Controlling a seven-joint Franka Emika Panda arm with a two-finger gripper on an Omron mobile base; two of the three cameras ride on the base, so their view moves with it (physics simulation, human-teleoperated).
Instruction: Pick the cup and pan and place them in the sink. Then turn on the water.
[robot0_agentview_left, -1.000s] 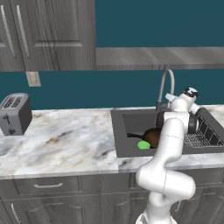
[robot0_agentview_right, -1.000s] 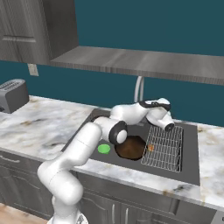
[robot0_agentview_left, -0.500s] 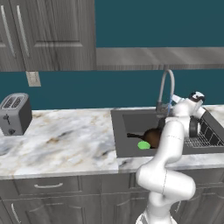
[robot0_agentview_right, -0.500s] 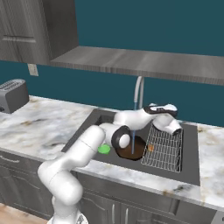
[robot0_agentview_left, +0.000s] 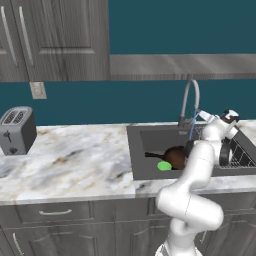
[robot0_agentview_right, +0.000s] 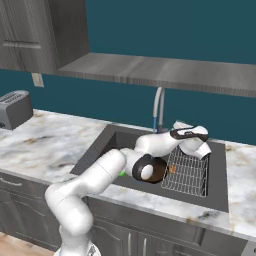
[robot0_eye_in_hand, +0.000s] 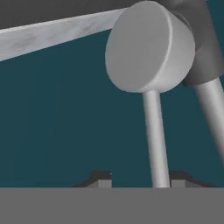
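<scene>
1. Marble counter (robot0_agentview_left: 75, 160) runs along a teal wall, and set into it is the sink (robot0_agentview_left: 137, 150), my landmark for everything else.
2. Inside the sink lies the pan (robot0_agentview_left: 176, 156), with the cup (robot0_agentview_left: 164, 166) by its near side.
3. Behind the sink rises the faucet (robot0_agentview_left: 191, 95); a thin stream of water (robot0_agentview_left: 191, 125) falls from its spout.
4. At the sink's back right, the gripper (robot0_eye_in_hand: 136, 183) sits by the faucet's lever (robot0_eye_in_hand: 155, 140), fingers slightly apart with nothing clamped between them.
5. Risk, as I judge it: the hand is close to the lever, so pulling away could knock it and shut off the flow.
</scene>
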